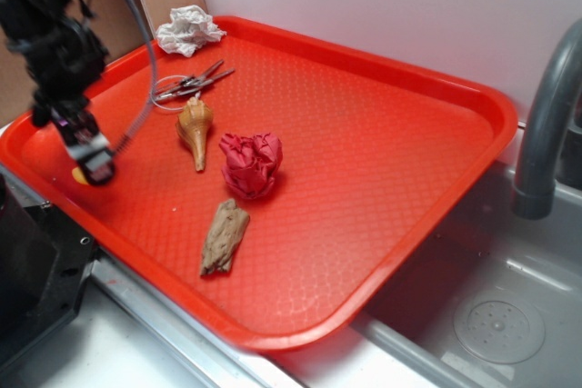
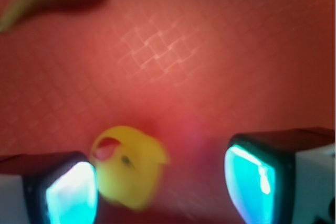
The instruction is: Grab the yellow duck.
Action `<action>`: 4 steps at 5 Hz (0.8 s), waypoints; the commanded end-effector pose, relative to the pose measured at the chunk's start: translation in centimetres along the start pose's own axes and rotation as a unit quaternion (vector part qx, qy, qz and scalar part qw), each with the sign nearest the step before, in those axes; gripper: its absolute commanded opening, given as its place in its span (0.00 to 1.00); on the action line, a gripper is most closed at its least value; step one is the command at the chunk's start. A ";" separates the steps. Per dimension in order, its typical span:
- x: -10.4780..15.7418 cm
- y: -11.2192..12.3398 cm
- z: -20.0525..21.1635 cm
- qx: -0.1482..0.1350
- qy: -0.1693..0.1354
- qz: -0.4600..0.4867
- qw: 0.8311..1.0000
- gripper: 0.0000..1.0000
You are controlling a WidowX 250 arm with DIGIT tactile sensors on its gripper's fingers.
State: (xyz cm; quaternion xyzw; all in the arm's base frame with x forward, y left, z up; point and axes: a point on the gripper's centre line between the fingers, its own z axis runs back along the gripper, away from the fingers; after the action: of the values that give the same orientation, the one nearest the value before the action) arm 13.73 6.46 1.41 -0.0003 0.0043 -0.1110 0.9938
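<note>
At the tray's left edge, exterior view, the pincer sits low over the yellow duck. Wrist view: duck lies between spread fingers, touching neither clearly, nearer the left one. Step: pre-grasp. Next move likely requires closing squarely.

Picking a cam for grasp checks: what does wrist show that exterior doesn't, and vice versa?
Wrist only: the yellow duck in full, red beak visible, lying between the hand's two spread fingers, nearer one finger; blurred.

Exterior only: the whole red tray, crumpled red paper, brown wood piece, white crumpled tissue, sink and faucet. There the duck is only a yellow sliver behind the hand.

Both: duck, hand, tray surface, tan seashell and metal tool, the last two only at the wrist frame's top edge.
</note>
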 end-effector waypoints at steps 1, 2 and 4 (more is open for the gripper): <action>0.7 -1.7 -0.3 0.027 0.006 0.000 1.000 0.00; 0.3 -1.7 2.4 0.048 0.001 0.010 0.999 0.00; 2.4 -2.3 10.6 0.062 -0.023 0.066 0.996 0.00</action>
State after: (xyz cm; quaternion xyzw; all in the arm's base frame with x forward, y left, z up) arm 15.05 3.65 11.35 0.0576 -0.0087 -0.0386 0.9976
